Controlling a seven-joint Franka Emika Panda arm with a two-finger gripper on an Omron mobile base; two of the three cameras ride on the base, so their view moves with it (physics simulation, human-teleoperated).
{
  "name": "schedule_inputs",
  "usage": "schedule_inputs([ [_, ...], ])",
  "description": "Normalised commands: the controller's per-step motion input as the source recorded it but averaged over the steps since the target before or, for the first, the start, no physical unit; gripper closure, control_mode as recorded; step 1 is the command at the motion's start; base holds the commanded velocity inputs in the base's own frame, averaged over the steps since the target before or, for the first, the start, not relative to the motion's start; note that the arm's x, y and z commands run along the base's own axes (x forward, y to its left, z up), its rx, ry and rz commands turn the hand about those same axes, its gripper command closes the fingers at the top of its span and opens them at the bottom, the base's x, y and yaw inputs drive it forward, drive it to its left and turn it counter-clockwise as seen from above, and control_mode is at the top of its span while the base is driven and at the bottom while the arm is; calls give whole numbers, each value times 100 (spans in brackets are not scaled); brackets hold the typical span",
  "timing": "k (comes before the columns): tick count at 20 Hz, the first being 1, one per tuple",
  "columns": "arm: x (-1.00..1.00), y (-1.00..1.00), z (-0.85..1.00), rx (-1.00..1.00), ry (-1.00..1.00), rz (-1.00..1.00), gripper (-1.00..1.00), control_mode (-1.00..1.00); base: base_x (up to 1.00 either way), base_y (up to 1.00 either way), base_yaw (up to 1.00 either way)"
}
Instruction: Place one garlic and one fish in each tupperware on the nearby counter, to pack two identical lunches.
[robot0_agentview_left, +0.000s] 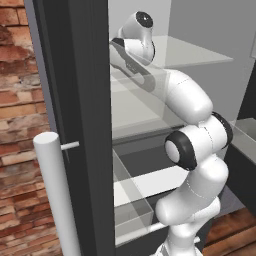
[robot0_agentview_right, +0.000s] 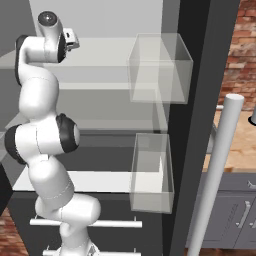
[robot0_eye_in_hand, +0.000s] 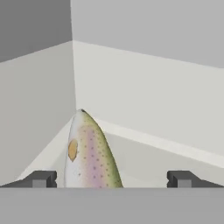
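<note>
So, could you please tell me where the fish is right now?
In the hand view the fish lies on a pale shelf, its far end reaching toward the corner where two grey walls meet. It sits between the open hand's fingertips, nearer the left one.

In the hand view the fish (robot0_eye_in_hand: 89, 153) lies on a shelf (robot0_eye_in_hand: 144, 162) in the back corner where 2 walls meet, between the hand's (robot0_eye_in_hand: 111, 179) 2 spread fingertips (robot0_eye_in_hand: 41, 179), nearer the left one.
</note>
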Motion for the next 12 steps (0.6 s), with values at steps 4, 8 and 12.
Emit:
schedule_inputs([
  [4,0,5,-29,-2,9,-7,-100,-100,0,0,0],
  [8,1,3,-38,-2,6,-4,-100,-100,0,0,0],
  [12,8,3,-27,-1,0,0,100,-100,0,0,0],
])
